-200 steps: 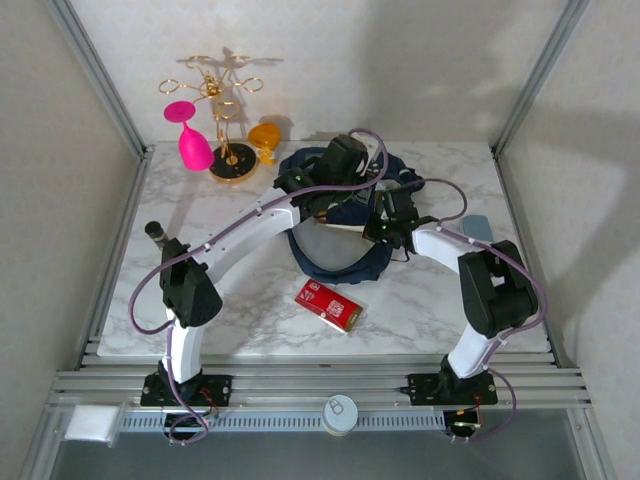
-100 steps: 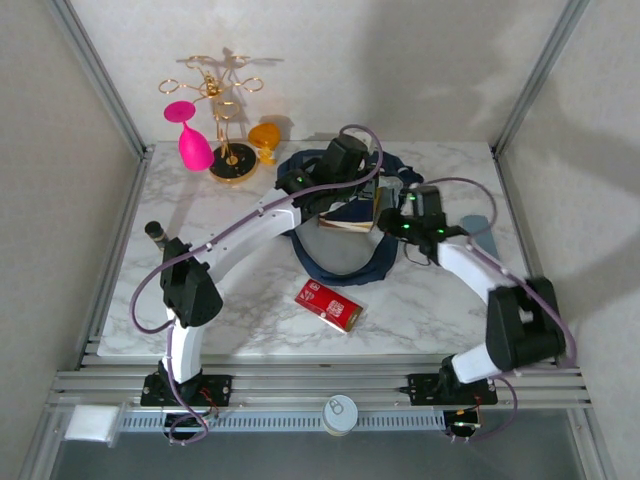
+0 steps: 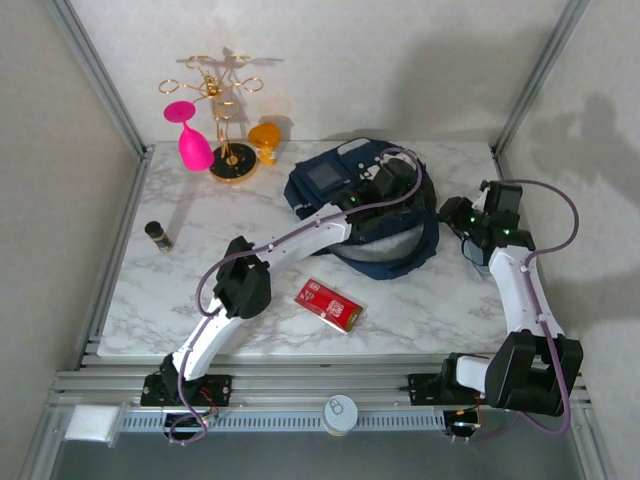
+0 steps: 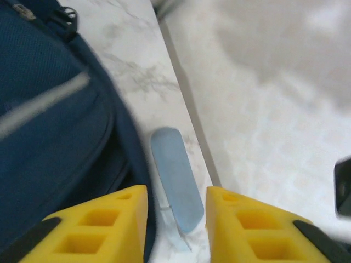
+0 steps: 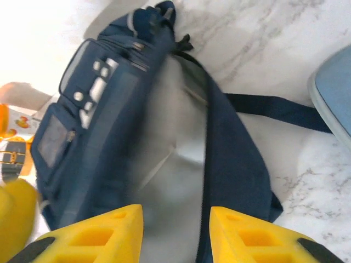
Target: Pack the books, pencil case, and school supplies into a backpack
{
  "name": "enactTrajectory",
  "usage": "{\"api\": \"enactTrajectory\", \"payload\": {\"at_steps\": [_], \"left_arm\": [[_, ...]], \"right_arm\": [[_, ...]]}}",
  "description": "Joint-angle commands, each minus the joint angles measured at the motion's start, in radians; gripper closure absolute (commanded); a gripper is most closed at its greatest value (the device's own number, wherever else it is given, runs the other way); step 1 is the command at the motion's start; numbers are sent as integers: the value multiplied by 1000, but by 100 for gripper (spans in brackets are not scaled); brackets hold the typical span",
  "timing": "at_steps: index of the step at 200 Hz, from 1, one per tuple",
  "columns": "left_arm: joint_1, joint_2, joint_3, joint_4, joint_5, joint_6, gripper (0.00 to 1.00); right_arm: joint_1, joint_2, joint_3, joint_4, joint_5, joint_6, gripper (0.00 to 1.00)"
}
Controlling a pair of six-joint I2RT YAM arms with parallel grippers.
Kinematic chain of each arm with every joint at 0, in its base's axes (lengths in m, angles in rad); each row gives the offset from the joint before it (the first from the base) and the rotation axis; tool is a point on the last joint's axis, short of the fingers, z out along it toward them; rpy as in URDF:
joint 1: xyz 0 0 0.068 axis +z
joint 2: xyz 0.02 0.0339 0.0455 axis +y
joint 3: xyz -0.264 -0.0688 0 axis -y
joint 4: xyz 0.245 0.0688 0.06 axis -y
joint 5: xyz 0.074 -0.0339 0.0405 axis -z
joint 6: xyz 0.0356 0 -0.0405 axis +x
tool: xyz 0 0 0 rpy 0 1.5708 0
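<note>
The navy backpack lies at the back middle of the table, its mouth showing pale grey lining. My left gripper hangs just right of the backpack, open. In its wrist view the fingers frame the near end of the grey-blue pencil case, which lies on the marble beside the backpack. My right gripper is open over the backpack, its fingers empty over the lining. The pencil case's edge shows there too. The red box of school supplies lies in front. The books are out of view.
A short black cylinder stands at the left. A pink glass, a gold rack and an orange glass fill the back left corner. The table's right edge runs close beside the pencil case.
Both grippers have opened. The book the right gripper held over the backpack is gone from sight. The right arm has reached right across the backpack, and the left arm has swung back to the right.
</note>
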Motion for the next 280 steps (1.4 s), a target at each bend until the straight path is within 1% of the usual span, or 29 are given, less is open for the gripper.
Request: {"api": "enactTrajectory", "payload": {"at_steps": [1, 7, 14, 25, 34, 43, 49, 62, 73, 84, 93, 107, 119, 144, 171, 181, 194, 216, 238, 280], "left_arm": [[79, -132, -1, -32, 121, 53, 58], [104, -180, -54, -18, 142, 63, 55], [124, -252, -131, 7, 140, 80, 51], [146, -372, -300, 59, 90, 105, 42], [167, -456, -449, 107, 50, 109, 38], [197, -522, -584, 132, 7, 78, 38], [227, -556, -669, 156, 1, 46, 38], [304, -609, -855, 232, 49, -52, 40], [363, -642, -994, 310, 82, -103, 40], [410, -655, -1095, 355, 85, -146, 40], [446, -646, -1146, 387, 117, -175, 40], [476, -609, -1175, 418, 150, -201, 40], [478, -574, -1177, 430, 141, -207, 41], [482, -486, -1179, 493, 149, -267, 43], [491, -422, -1202, 583, 107, -340, 44], [495, -401, -1208, 655, 114, -363, 44], [496, -369, -1188, 678, 125, -369, 45], [496, -313, -1153, 686, 151, -384, 50], [494, -286, -1149, 713, 145, -405, 55], [486, -248, -1121, 744, 143, -423, 71]], "right_arm": [[8, 12, 57, -53, -47, 4, 61], [21, 16, 57, -65, -44, 0, 61], [43, 21, 56, -79, -28, -2, 60], [90, 25, 51, -101, 1, 1, 60], [163, 30, 46, -116, 26, 7, 59], [241, 36, 37, -127, 61, 25, 58], [292, 41, 26, -129, 76, 46, 57], [395, 49, -13, -110, 85, 99, 57], [479, 58, -46, -82, 94, 151, 56], [532, 75, -72, -51, 98, 185, 55], [563, 94, -92, -26, 97, 206, 55], [570, 123, -119, 11, 75, 215, 54], [559, 144, -137, 41, 58, 217, 54], [544, 191, -135, 40, 97, 178, 53], [528, 213, -151, 78, 73, 164, 53], [527, 216, -159, 78, 87, 155, 53], [520, 231, -162, 65, 104, 146, 53], [514, 230, -190, 94, 94, 151, 53], [514, 231, -207, 122, 84, 160, 53], [508, 261, -204, 137, 104, 142, 54]]}}
